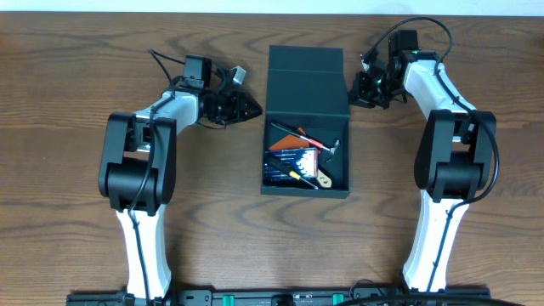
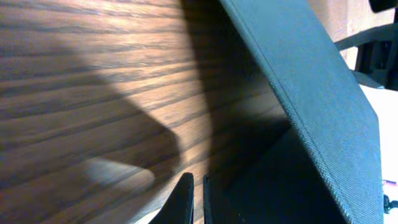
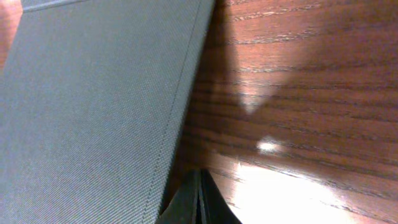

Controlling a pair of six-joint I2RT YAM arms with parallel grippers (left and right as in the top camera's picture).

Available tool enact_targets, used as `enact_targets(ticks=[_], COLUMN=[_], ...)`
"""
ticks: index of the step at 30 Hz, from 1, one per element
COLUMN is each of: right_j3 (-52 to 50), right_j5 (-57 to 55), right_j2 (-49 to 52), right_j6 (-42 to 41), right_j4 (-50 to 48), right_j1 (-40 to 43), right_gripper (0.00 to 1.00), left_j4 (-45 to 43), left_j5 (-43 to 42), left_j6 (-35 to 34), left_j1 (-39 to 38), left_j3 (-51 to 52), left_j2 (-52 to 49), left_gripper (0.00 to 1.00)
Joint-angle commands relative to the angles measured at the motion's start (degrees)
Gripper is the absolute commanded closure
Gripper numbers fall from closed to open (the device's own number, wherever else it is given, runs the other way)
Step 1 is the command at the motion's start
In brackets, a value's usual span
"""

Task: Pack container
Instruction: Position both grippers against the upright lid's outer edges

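— Brown wooden table [image 1: 68,68]: where's the dark green-black matte cardboard container [image 1: 304,192]?
— Centre, long axis pointing away. Its open flap lid [image 1: 306,85] sits between left gripper [image 1: 252,108] and right gripper [image 1: 357,89], both closed, empty, just beside it.

Overhead: the tools [image 1: 297,161] in the container [image 1: 304,193] were small and jumbled, but a hammer and a screwdriver could be made out. The half-raised flap lid [image 1: 308,89] hid the box's rear interior. The left arm [image 1: 140,238] and right arm [image 1: 433,246] ran off the bottom edge. Left wrist: the left gripper [image 2: 198,202] showed only its tips, and the container ran off right. Right wrist: the right gripper [image 3: 199,202] was clipped likewise, dark and soft-focused.
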State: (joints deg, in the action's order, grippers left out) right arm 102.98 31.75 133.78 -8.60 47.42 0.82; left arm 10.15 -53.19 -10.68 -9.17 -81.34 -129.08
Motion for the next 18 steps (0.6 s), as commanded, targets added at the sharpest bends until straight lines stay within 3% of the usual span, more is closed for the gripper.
enact_targets(ticks=[1, 18], right_j3=[0.0, 0.0], right_j5=[2.4, 8.4], right_j2=[0.8, 0.8], right_j6=[0.2, 3.7], right_j4=[-0.1, -1.4], right_j1=[-0.5, -0.7], right_gripper=[0.99, 0.99], left_j4=[0.0, 1.4], left_j5=[0.3, -1.4], left_j6=[0.3, -0.6], left_j1=[-0.4, -1.9], left_j3=[-0.9, -9.5], left_j2=[-0.5, -0.5], left_gripper=[0.95, 0.95])
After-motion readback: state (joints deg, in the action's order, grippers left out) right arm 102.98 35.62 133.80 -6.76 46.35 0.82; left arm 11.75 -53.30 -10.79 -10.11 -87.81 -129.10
